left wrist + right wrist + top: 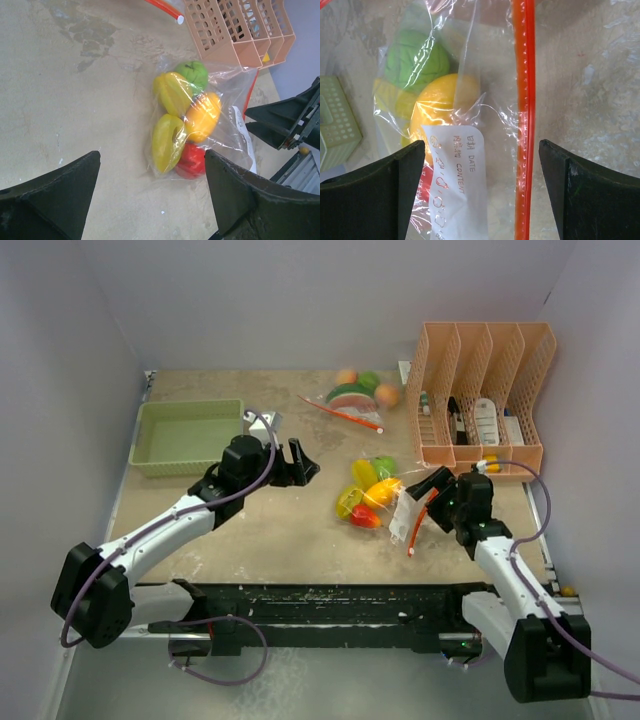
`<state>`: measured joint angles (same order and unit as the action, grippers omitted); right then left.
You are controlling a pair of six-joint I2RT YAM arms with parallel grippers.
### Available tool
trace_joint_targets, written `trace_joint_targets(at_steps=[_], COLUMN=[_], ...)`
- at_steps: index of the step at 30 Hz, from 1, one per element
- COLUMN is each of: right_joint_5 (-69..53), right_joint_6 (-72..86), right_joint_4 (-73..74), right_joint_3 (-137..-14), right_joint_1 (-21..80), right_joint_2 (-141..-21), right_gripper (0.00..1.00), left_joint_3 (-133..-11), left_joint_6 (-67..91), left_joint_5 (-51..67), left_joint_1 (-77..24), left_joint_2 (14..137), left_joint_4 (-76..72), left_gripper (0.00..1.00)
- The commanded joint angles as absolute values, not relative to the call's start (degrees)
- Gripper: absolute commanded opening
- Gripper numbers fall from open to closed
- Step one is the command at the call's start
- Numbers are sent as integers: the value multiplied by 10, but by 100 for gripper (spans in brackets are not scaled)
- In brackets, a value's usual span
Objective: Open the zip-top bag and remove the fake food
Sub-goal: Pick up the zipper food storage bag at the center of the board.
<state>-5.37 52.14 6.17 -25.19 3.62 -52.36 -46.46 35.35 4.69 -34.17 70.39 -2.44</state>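
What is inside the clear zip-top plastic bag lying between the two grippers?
Glossy plastic toy food: one green piece, two yellow pieces, one orange piece, one red piece. The orange and yellow pieces partly cover the red one; anything under the pile is hidden.

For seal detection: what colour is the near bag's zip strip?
Orange-red zip strip; right wrist view shows it best.

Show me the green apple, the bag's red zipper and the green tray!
green apple (192, 74): left wrist view, on its rounded top.
red zipper (524, 100): right wrist view, on the middle of the strip.
green tray (186, 438): top view, on its bare floor.
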Motion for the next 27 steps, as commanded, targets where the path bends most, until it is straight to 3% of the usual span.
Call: trace_joint_targets(at_steps=[1, 5, 9, 19, 24, 27], right_joint_5=[-103, -130, -142, -134, -164, -174], right_joint_6=[533, 535, 522, 466, 487, 491], right_joint_4=[-73, -125, -151, -85, -77, -56], right_joint_3=[-225, -204, -197, -257, -283, -313], right_joint_1=[26, 24, 23, 24, 24, 25], right_joint_2=[-546, -598, -603, -510, -467, -449], right_gripper=[97, 94, 82, 19, 1, 0], left_joint_3=[-465, -469, -469, -479, -505, -514], left_joint_6=[345, 344, 347, 330, 281, 240], left_joint_5=[40, 43, 46, 19, -43, -66], left_joint_1=[-344, -344, -344, -389, -469, -516], left_joint_2=[681, 682, 686, 695, 718, 727], left_joint_4=[-47, -44, -46, -63, -65, -78], left_gripper=[88, 88, 88, 89, 92, 98])
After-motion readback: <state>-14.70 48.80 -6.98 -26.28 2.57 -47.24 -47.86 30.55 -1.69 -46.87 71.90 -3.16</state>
